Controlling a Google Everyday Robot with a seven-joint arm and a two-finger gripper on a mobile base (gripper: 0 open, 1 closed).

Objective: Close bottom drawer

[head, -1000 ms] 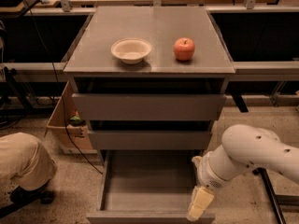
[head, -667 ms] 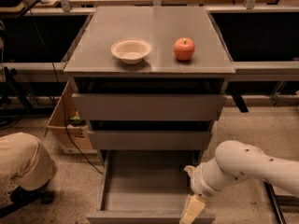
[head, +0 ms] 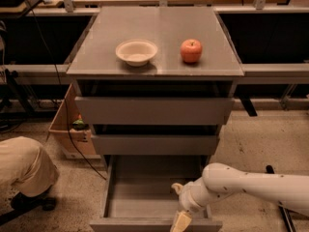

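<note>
The bottom drawer (head: 120,197) is the lowest of three grey drawers in the cabinet and stands pulled far out, its shallow grey inside bare. Its low front panel (head: 125,224) runs along the bottom edge of the view. My gripper (head: 181,222) hangs from the white arm (head: 241,185) that reaches in from the right. It sits at the drawer's front panel, right of its middle. Its white body shows above its tan tip, partly cut off by the view's edge.
A cream bowl (head: 136,51) and a red apple (head: 191,50) sit on the cabinet top (head: 159,28). The middle drawer (head: 154,144) and top drawer (head: 154,110) stand slightly out. A cardboard box (head: 67,129) is left of the cabinet. A person's leg (head: 21,166) is at lower left.
My arm and gripper have moved left along the drawer's front panel, from its right end towards its middle. The drawer has not visibly moved.
</note>
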